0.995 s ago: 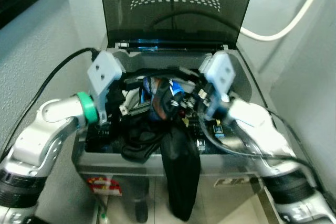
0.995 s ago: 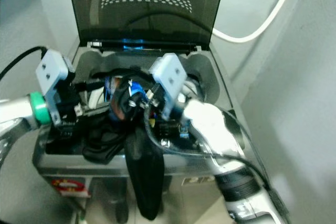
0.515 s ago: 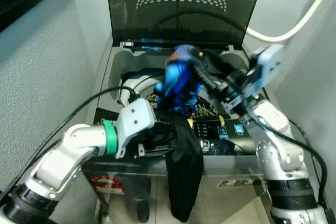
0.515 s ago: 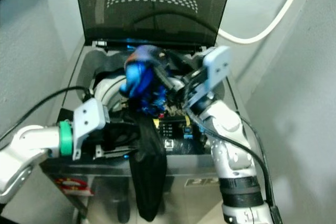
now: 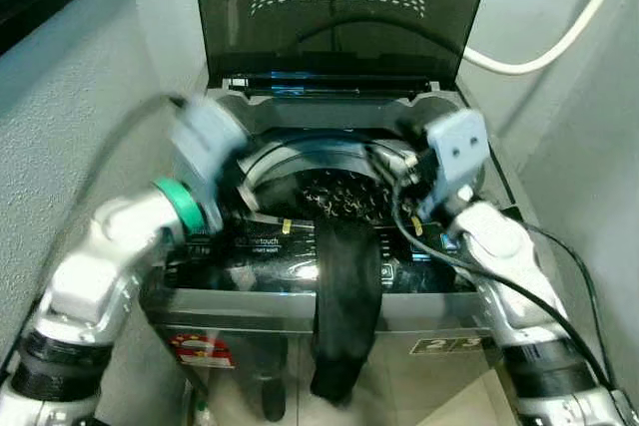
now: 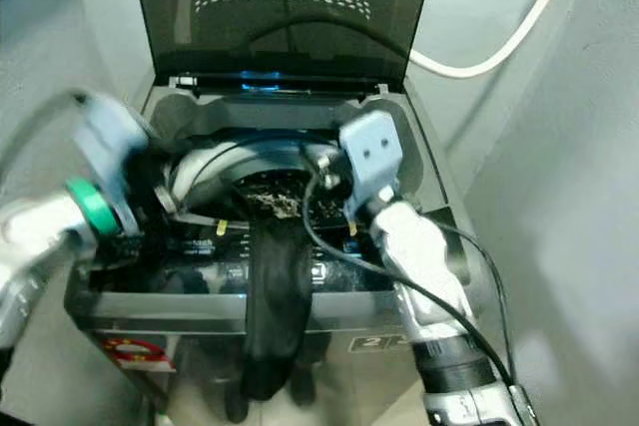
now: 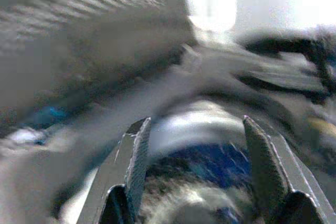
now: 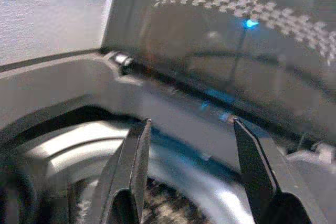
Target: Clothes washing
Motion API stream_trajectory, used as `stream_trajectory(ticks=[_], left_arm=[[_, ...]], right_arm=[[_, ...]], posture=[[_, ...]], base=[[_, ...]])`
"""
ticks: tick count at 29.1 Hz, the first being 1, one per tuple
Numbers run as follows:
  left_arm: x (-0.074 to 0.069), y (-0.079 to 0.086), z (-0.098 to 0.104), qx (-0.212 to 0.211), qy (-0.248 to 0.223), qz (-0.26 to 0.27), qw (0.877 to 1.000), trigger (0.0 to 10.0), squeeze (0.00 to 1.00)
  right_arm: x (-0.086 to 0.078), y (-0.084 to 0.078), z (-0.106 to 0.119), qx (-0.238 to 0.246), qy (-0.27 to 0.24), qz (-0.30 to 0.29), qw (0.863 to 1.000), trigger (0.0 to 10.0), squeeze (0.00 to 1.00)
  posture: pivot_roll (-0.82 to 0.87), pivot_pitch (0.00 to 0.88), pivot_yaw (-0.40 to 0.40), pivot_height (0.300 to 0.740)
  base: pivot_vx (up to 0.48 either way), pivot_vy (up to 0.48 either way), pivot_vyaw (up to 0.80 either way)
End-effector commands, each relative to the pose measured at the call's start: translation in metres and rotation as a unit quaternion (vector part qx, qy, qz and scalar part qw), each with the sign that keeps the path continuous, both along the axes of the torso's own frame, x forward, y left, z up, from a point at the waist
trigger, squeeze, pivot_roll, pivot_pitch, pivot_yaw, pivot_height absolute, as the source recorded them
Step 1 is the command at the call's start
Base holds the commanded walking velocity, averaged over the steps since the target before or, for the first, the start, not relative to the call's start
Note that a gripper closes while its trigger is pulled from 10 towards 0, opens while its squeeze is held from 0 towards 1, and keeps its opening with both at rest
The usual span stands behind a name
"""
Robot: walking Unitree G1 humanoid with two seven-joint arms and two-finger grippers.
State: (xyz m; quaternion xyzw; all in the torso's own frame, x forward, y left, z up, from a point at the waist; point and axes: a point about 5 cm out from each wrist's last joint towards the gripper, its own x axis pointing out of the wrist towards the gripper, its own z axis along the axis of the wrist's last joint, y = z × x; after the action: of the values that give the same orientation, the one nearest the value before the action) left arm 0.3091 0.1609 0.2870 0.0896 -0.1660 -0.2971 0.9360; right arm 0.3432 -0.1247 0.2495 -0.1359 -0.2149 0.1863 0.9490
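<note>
While a long black garment [image 5: 344,306] is draped over the front edge of the washing machine [image 5: 469,296], both grippers are held above the open tub [image 5: 329,182]. The lid [image 5: 344,7] is stood up at the back. Speckled and blue clothes [image 5: 339,199] are seen low inside the tub.

The left gripper [image 7: 191,169] is spread apart and nothing is held between its fingers. It is placed over the tub's left side and is blurred by motion. The right gripper [image 8: 186,169] is also spread apart and empty, and it is placed over the tub's right side, near the back rim.

The black garment is not fully in. Its top end is tucked into the tub, on the other clothes. Its long axis is run from the tub forward over the control panel [image 5: 270,246] and then straight down the machine's front, with its lower end pointed at the floor.

From here, the garment could be pulled out by its own hanging weight and dropped on the floor. It could also be trapped under the lid if the lid is shut first. A careless grab could miss the thin cloth.
</note>
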Motion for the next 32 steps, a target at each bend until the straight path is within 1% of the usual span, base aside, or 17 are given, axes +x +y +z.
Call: stream_trajectory(ticks=[1,5,6,7,8,9,10,12,16,18,20,22,23,25,30,31,32], left_arm=[[0.004,0.014,0.002,-0.025,0.0,0.044,0.999,10.0,0.0],[0.011,0.042,0.011,-0.025,-0.023,0.149,0.988,10.0,0.0],[0.011,0.042,0.011,-0.025,-0.023,0.149,0.988,10.0,0.0],[0.015,0.055,0.014,-0.013,-0.038,0.205,0.978,10.0,0.0],[0.015,0.055,0.014,-0.013,-0.038,0.205,0.978,10.0,0.0],[0.02,0.066,0.015,-0.004,-0.044,0.259,0.965,10.0,0.0],[0.02,0.066,0.015,-0.004,-0.044,0.259,0.965,10.0,0.0],[0.024,0.075,0.02,-0.003,-0.06,0.299,0.952,10.0,0.0],[0.022,0.061,0.024,-0.013,-0.063,0.247,0.967,10.0,0.0],[0.015,0.037,0.026,-0.021,-0.06,0.163,0.985,10.0,0.0],[0.012,0.03,0.027,-0.024,-0.058,0.139,0.988,10.0,0.0],[0.005,0.013,0.023,-0.019,-0.043,0.075,0.996,10.0,0.0],[0.005,0.013,0.023,-0.019,-0.043,0.075,0.996,10.0,0.0],[-0.006,-0.005,0.016,-0.001,-0.03,0.008,1.0,10.0,0.0],[-0.013,-0.016,0.007,0.019,-0.024,-0.023,0.999,10.0,0.0],[-0.017,-0.034,-0.015,0.05,-0.02,-0.018,0.998,10.0,0.0],[-0.017,-0.034,-0.015,0.05,-0.02,-0.018,0.998,10.0,0.0]], right_arm=[[0.003,-0.004,0.001,0.002,-0.009,-0.028,1.0,10.0,0.0],[0.003,-0.012,0.001,-0.024,-0.007,-0.028,0.999,10.0,0.0],[0.003,-0.012,0.001,-0.024,-0.007,-0.028,0.999,10.0,0.0],[0.005,-0.021,0.003,-0.038,-0.013,-0.053,0.998,10.0,0.0],[0.005,-0.021,0.003,-0.038,-0.013,-0.053,0.998,10.0,0.0],[0.007,-0.029,0.007,-0.039,-0.026,-0.09,0.995,10.0,0.0],[0.007,-0.029,0.007,-0.039,-0.026,-0.09,0.995,10.0,0.0],[0.008,-0.034,0.016,-0.005,-0.061,-0.126,0.99,10.0,0.0],[0.001,-0.018,0.018,0.016,-0.073,-0.055,0.996,10.0,0.0],[-0.01,-0.003,0.015,0.039,-0.052,0.042,0.997,10.0,0.0],[-0.014,0.001,0.013,0.046,-0.042,0.07,0.996,10.0,0.0],[-0.025,0.01,0.005,0.047,-0.007,0.155,0.987,10.0,0.0],[-0.025,0.01,0.005,0.047,-0.007,0.155,0.987,10.0,0.0],[-0.034,0.013,0.008,0.115,0.007,0.208,0.971,10.0,0.0],[-0.036,0.007,0.015,0.191,0.001,0.211,0.959,10.0,0.0],[-0.035,-0.012,0.028,0.348,-0.02,0.17,0.922,10.0,0.0],[-0.035,-0.012,0.028,0.348,-0.02,0.17,0.922,10.0,0.0]], posture=[[0.17,0.035,0.051,0.74],[0.19,0.038,0.038,0.74],[0.19,0.038,0.038,0.74],[0.19,0.038,0.035,0.74],[0.19,0.038,0.035,0.74],[0.19,0.036,0.036,0.74],[0.19,0.036,0.036,0.74],[0.18,0.033,0.044,0.74],[0.18,0.032,0.048,0.74],[0.17,0.031,0.05,0.74],[0.17,0.031,0.05,0.74],[0.17,0.031,0.05,0.74],[0.17,0.031,0.05,0.74],[0.18,0.034,0.046,0.74],[0.19,0.034,0.042,0.74],[0.19,0.033,0.044,0.74],[0.19,0.033,0.044,0.74]], base=[[0.0,0.0,0.0],[0.0,0.0,0.0],[0.0,0.0,0.0],[0.0,0.0,0.0],[0.0,0.0,0.0],[0.0,0.0,0.0],[0.0,0.0,0.0],[0.0,0.0,0.0],[0.0,0.0,0.0],[0.0,0.0,0.0],[0.0,0.0,0.0],[0.0,0.0,0.0],[0.0,0.0,0.0],[0.0,0.0,0.0],[0.0,0.0,0.0],[0.0,0.0,0.0],[0.0,0.0,0.0]])
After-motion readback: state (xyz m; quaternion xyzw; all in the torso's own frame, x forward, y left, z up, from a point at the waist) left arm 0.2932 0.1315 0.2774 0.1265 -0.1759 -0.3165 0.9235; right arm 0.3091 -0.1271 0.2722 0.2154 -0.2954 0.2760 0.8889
